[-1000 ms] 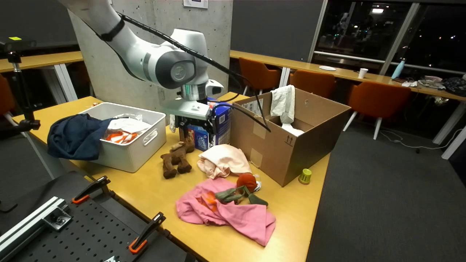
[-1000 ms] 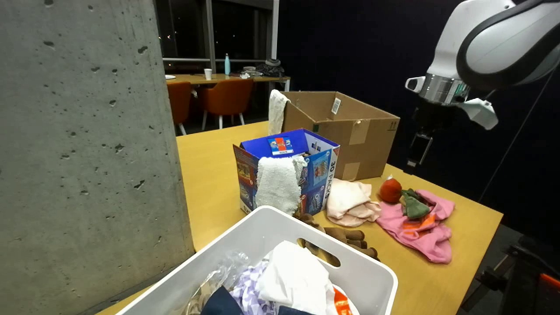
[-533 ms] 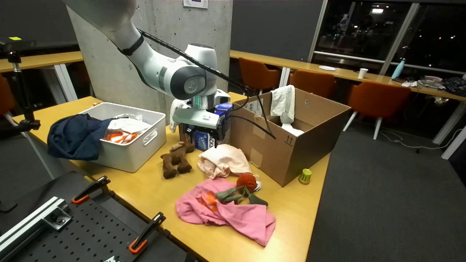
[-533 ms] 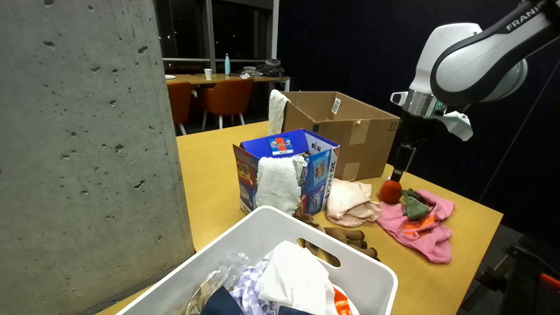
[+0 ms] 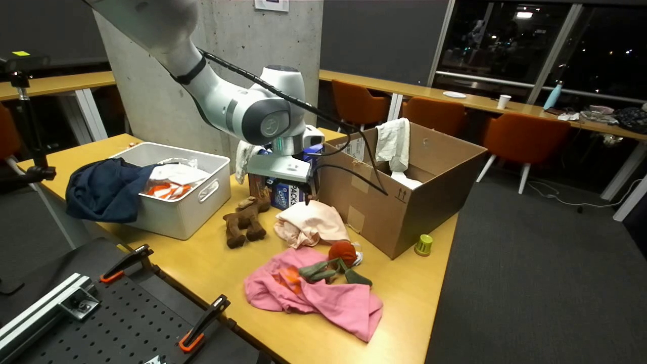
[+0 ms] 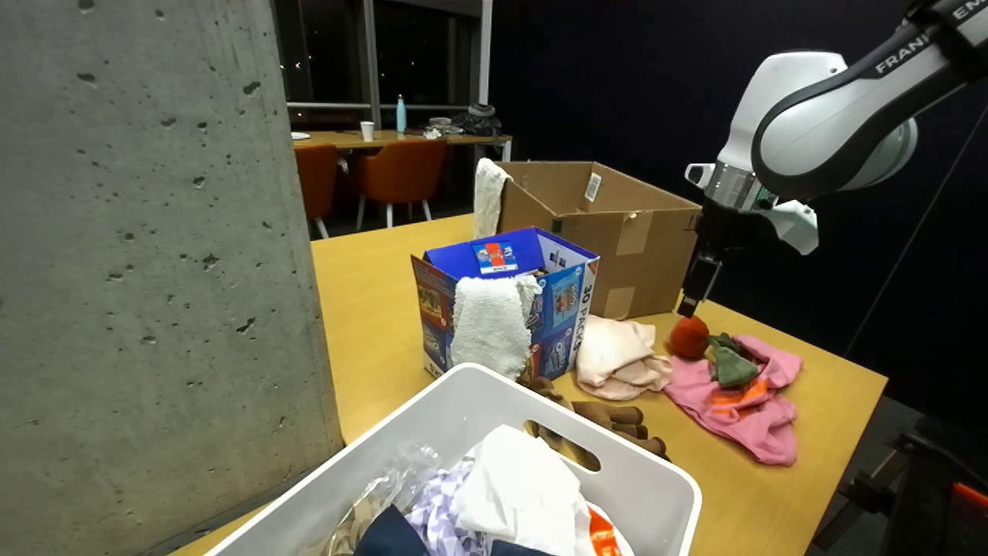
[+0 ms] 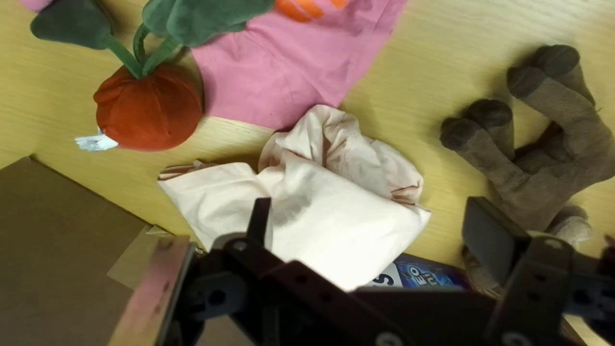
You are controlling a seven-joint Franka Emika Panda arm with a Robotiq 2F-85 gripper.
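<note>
The cardboard box [image 5: 429,212] was the biggest thing around: white cloth [image 5: 394,144] slung over its rim, more white stuff [image 5: 404,180] inside. Snag risk there, imo, if my cable [image 5: 273,89] swung against that rim.

White bin [image 5: 174,216] sat well apart from the cardboard box, stuffed with a white bundle [image 6: 525,486], purple checked fabric [image 6: 436,502] and crinkly plastic [image 6: 401,471], with navy cloth [image 5: 106,189] hanging over its edge.

Blue snack box [image 6: 567,301] stood just beside the cardboard box, towel [image 6: 490,328] draped on it. Couldn't make out much inside.

Peach cloth [image 7: 326,211] lay by the cardboard box's base, and my claw [image 7: 368,206] was spread wide over it, gripping nothing. Couldn't tell the gap. Worst case: a crooked descent puts a finger on the brown plush [image 7: 533,192], farther from the box, or a shallow pinch lets the cloth slip.

Little green cup [image 5: 424,245] sat by the cardboard box's corner, probably fine unless the box got shoved.
</note>
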